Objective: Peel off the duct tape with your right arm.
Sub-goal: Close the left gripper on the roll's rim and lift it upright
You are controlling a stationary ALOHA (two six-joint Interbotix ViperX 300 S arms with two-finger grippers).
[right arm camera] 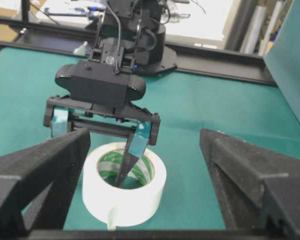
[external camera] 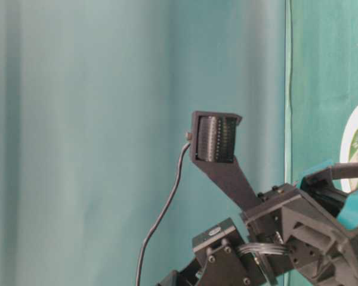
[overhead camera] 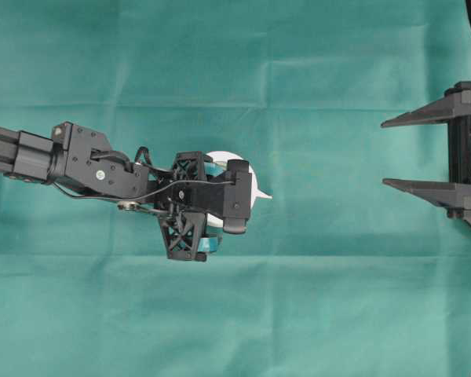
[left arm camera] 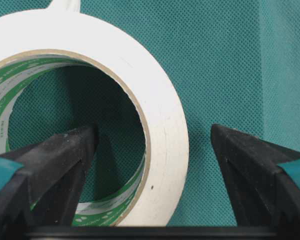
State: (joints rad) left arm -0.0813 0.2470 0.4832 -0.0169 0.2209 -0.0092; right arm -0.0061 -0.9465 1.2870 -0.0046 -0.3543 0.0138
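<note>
Our right gripper [overhead camera: 396, 153] hangs at the right edge of the overhead view with its two long fingers spread wide and nothing between them. It points left across the tabletop [overhead camera: 330, 298], straight toward the tape [overhead camera: 243, 169], but stands well apart from it.

The tape lies flat on its side near the middle of the green cloth, hole facing up. Its small pointed tab [overhead camera: 264, 195] juts out toward the right gripper (handy for us, since that is the side we must approach from). From the right wrist view the tab [right arm camera: 110, 216] hangs at the near rim of the roll [right arm camera: 140, 197], between our open fingers' line of sight.

The left gripper [overhead camera: 200, 206] is far nearer: it sits over the roll, also wide open, one finger [left arm camera: 57, 160] dipping into the core and the other [left arm camera: 245, 160] outside the wall, so the jaws straddle one side of the ring. We judge it is placed to clamp and steady the roll; the right arm has the whole gap yet to cross before pinching the tab.
</note>
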